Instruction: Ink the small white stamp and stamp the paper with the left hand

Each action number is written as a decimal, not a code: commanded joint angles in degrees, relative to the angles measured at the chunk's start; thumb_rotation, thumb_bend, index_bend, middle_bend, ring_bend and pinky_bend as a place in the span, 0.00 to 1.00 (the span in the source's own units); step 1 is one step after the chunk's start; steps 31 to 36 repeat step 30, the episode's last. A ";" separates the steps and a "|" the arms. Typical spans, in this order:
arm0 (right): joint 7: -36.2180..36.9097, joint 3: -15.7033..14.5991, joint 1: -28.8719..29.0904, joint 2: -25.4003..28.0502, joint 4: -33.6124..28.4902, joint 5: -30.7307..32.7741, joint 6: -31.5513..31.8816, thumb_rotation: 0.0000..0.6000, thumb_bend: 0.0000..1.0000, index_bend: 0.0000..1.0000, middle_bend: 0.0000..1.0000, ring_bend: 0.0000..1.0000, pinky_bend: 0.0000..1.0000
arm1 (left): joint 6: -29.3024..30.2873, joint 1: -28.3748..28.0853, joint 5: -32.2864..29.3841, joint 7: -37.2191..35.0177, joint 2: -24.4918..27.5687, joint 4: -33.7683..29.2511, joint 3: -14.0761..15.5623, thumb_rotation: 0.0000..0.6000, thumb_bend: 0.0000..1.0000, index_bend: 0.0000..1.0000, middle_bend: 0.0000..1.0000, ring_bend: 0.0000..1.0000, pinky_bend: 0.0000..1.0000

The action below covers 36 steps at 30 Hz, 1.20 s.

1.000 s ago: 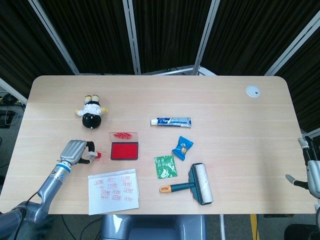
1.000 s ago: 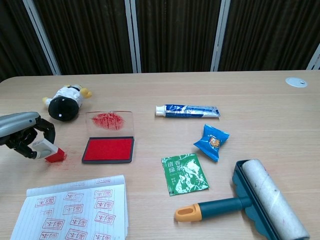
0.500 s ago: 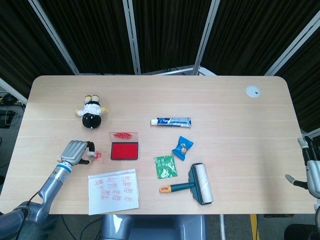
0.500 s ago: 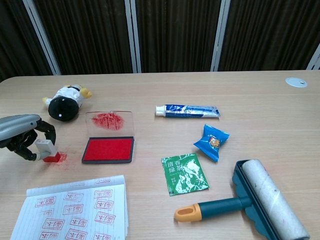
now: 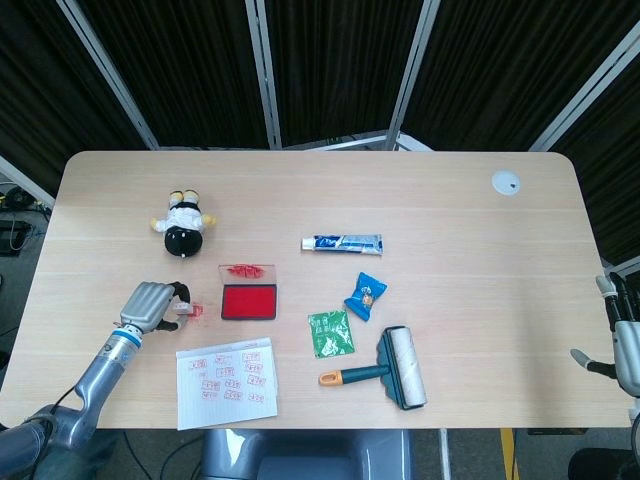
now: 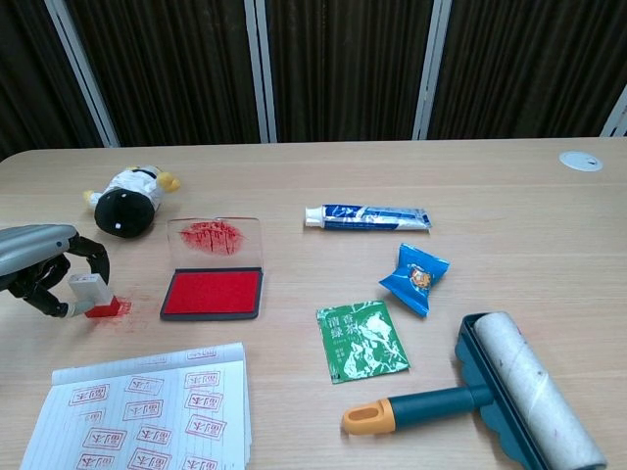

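The small white stamp [image 6: 86, 288] stands upright, its red base on the table left of the ink pad. My left hand [image 6: 39, 264] curls around it, fingers on both sides, and still grips it; in the head view this left hand [image 5: 150, 303] is at the table's front left with the stamp [image 5: 186, 312] at its fingertips. The open red ink pad [image 6: 213, 292] has its clear, ink-smeared lid [image 6: 214, 238] folded back. The lined paper [image 6: 147, 406], covered with several red stamp marks, lies near the front edge. My right hand [image 5: 620, 340] hangs off the table's right side, holding nothing.
A plush penguin [image 6: 125, 201] lies behind the left hand. A toothpaste tube [image 6: 367, 217], a blue snack packet [image 6: 414, 277], a green sachet [image 6: 364, 339] and a lint roller [image 6: 490, 392] occupy the middle and right. Red ink smudges mark the table by the stamp.
The left hand has lowered the stamp from a tilted hold to upright on the table and drawn slightly left. The right hand has not moved.
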 commanded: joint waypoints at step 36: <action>5.45 -0.43 -1.70 3.07 -2.65 -4.41 4.33 1.00 0.00 0.00 0.00 0.00 0.00 | 35.06 17.54 8.99 14.68 22.39 -37.99 1.89 1.00 0.00 0.00 0.00 0.00 0.00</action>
